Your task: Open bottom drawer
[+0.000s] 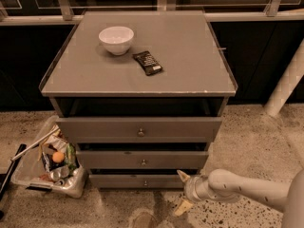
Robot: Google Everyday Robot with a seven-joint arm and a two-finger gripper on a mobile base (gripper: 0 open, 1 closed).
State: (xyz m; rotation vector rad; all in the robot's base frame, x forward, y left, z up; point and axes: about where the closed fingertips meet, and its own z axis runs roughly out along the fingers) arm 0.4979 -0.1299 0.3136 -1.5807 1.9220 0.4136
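Speckled stone floor [247, 141] fills the near edge of my view. Low on the right my arm [247, 190] reaches in from the right side. The gripper [183, 192] hangs just off the floor with its two pale fingers [184, 206] spread wide, nothing between them. The upper fingertip lies over the right end of the bottom drawer [123, 181]; I cannot tell whether it touches the front.

That drawer is the lowest and slimmest of the three grey fronts, and its tiny knob [145, 183] at centre is well left of the gripper. Its front sits tucked back beneath the middle drawer [114, 159]. Above that the top drawer [104, 128] juts out further, with a dark gap over it.

To the left of the cabinet a clear bin [71, 186] rests on the floor, stuffed with wrappers and an orange ball [58, 156].

On the grey cabinet top [190, 56] a white bowl [116, 39] stands upright towards the back left. A dark packet [147, 62] lies flat near it on its right, not touching it. A white post [287, 80] leans at the far right, and dark panels [247, 37] sit behind.
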